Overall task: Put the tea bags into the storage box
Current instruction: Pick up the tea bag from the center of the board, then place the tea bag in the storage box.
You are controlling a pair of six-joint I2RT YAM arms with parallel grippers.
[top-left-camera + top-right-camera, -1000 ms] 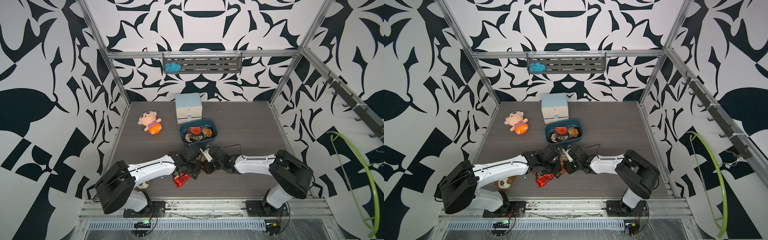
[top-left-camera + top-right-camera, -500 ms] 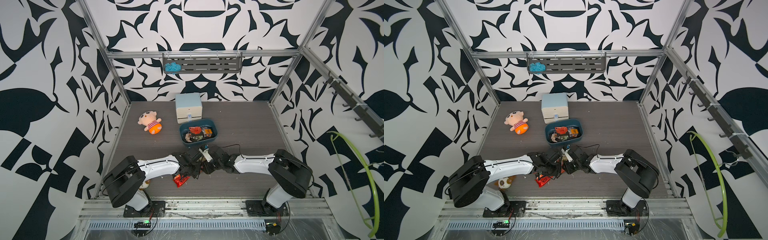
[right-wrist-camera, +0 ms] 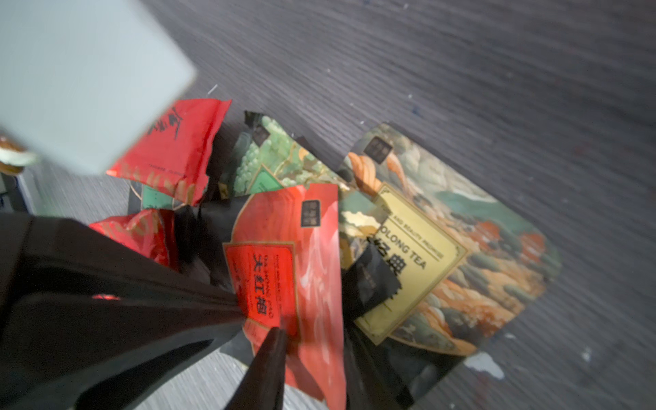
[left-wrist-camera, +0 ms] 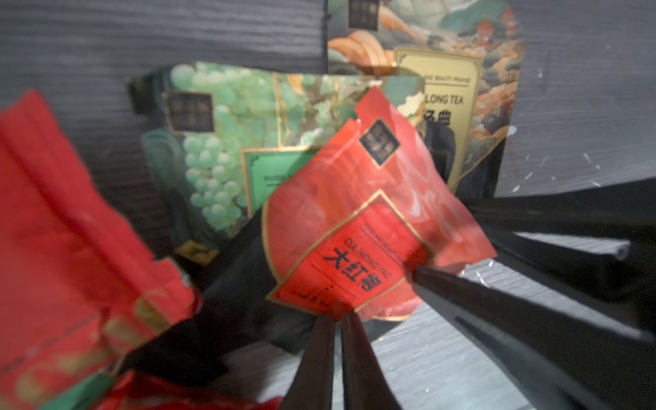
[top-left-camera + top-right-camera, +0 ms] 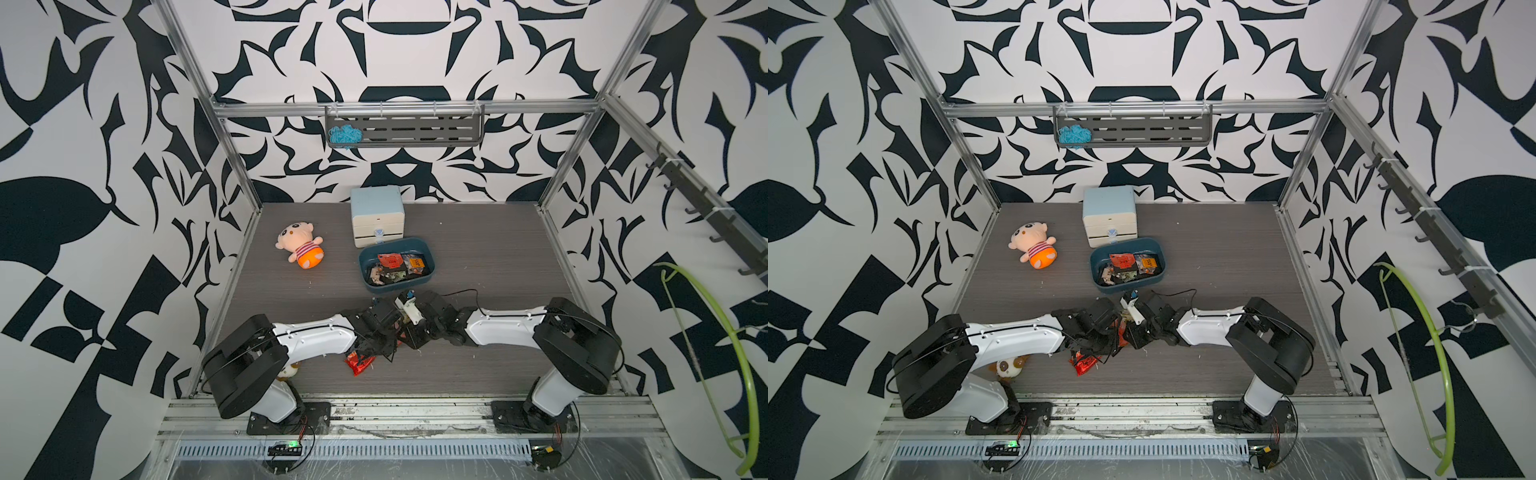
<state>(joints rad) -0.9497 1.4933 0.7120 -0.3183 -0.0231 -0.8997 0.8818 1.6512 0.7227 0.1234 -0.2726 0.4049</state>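
Pickup step: left gripper (image 4: 339,316) pinches red tea bag (image 4: 355,220) edge, lower centre of frame; right gripper (image 3: 314,330) half-spread astride same bag. Next, likely: one releases, other lifts to box (image 5: 395,289), frame centre.

Walls: I see bold black-and-white leaf-patterned panels (image 5: 124,166) on three sides | Frame: silver aluminium bars (image 5: 270,108) run along the corners and the back | Floor: a dark grey wood-grain surface (image 5: 478,257) | Fittings: a grey slotted metal shelf (image 5: 415,131) hangs on the back wall, a dark hook rail (image 5: 706,205) on the side wall | Light: even and soft from my feed.
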